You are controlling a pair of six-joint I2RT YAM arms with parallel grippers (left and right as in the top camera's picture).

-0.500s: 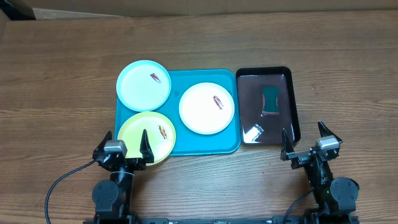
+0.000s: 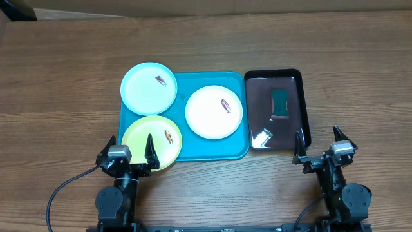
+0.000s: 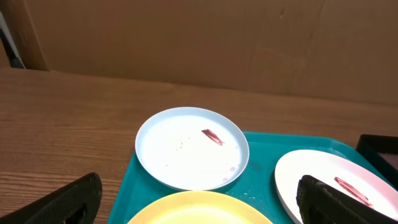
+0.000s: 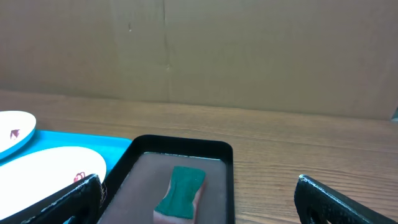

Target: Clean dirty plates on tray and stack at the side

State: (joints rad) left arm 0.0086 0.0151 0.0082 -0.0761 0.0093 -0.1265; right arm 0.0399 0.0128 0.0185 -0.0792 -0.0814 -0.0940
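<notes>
- Left gripper has not moved: jaws wide, empty, hanging over the near edge of the yellow-green plate
- Blue plate overlaps the far left corner of the tray; white plate lies inside it; all three unmoved, each smear unwiped
- Sponge lies untouched in the black tray
- Right gripper has drifted slightly right and back, jaws wide, empty; cleaning looks not yet begun
</notes>
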